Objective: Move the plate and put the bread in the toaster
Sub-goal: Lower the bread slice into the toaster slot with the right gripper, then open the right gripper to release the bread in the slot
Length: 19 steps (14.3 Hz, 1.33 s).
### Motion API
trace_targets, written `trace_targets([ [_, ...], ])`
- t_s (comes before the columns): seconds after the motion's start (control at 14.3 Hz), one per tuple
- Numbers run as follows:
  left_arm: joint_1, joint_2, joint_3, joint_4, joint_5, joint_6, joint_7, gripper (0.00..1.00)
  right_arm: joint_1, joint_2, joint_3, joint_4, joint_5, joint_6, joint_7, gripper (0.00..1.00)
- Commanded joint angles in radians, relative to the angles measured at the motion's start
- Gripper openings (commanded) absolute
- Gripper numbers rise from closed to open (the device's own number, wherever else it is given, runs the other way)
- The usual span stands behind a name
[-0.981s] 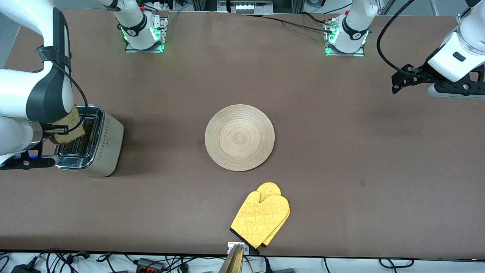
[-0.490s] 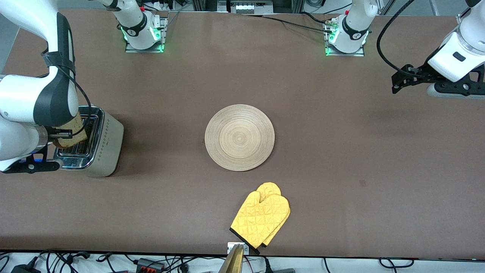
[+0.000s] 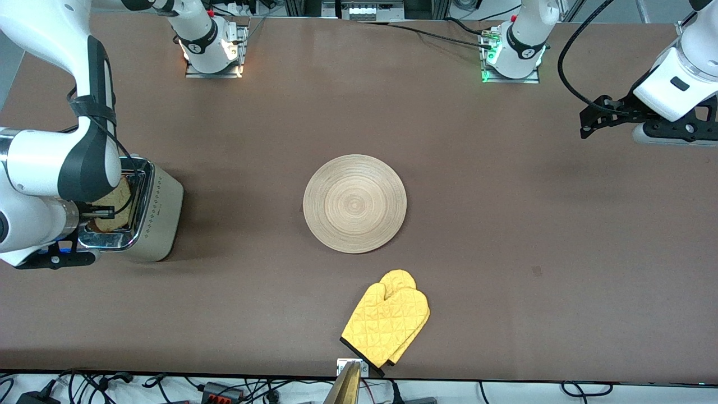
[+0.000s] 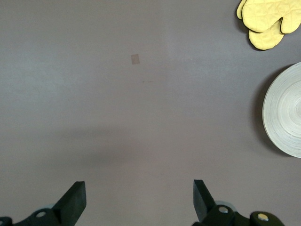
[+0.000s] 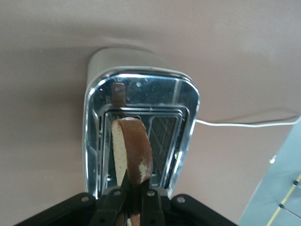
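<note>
The beige toaster [image 3: 160, 216] with a chrome top stands at the right arm's end of the table. My right gripper [image 3: 100, 212] is shut on the bread [image 3: 115, 206], a tan slice with brown crust, held on edge over the toaster's slots with its lower part among them. In the right wrist view the bread [image 5: 131, 150] sticks out of the gripper [image 5: 135, 193] toward the toaster [image 5: 186, 117]. The bamboo plate [image 3: 354, 203] lies bare mid-table. My left gripper [image 4: 138, 200] is open and empty, waiting high over the left arm's end of the table.
A yellow oven mitt [image 3: 387, 322] lies near the table's front edge, nearer to the front camera than the plate. The toaster's white cord [image 5: 244, 123] runs off across the table. A small mark [image 3: 537, 271] shows on the brown table.
My right gripper has lowered the bread from above the toaster down into its top. The left arm, plate and mitt have not moved.
</note>
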Motion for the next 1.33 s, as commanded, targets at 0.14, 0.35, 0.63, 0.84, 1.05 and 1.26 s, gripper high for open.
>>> trace_targets([
  [0.14, 0.004, 0.002, 0.0, 0.022, -0.014, -0.022, -0.001, 1.0, -0.005, 0.03, 0.007, 0.025, 0.048, 0.016, 0.051, 0.0],
  [0.35, 0.004, 0.002, 0.0, 0.022, -0.014, -0.024, 0.0, 1.0, -0.007, 0.03, 0.009, 0.019, 0.048, 0.028, 0.053, 0.06],
  [0.63, 0.004, 0.002, 0.0, 0.022, -0.014, -0.031, 0.0, 1.0, -0.013, 0.03, 0.009, 0.011, 0.06, 0.048, 0.04, 1.0],
  [0.84, 0.004, 0.0, 0.0, 0.022, -0.014, -0.031, 0.0, 1.0, -0.011, 0.009, 0.006, 0.014, 0.076, 0.013, 0.037, 1.0],
  [1.05, 0.006, 0.002, 0.0, 0.022, -0.014, -0.031, 0.0, 1.0, -0.005, -0.016, 0.006, 0.022, 0.076, -0.081, 0.037, 1.0],
  [1.26, 0.006, 0.002, 0.0, 0.022, -0.014, -0.031, 0.0, 1.0, -0.01, -0.106, 0.018, 0.025, 0.152, -0.099, 0.037, 1.0],
])
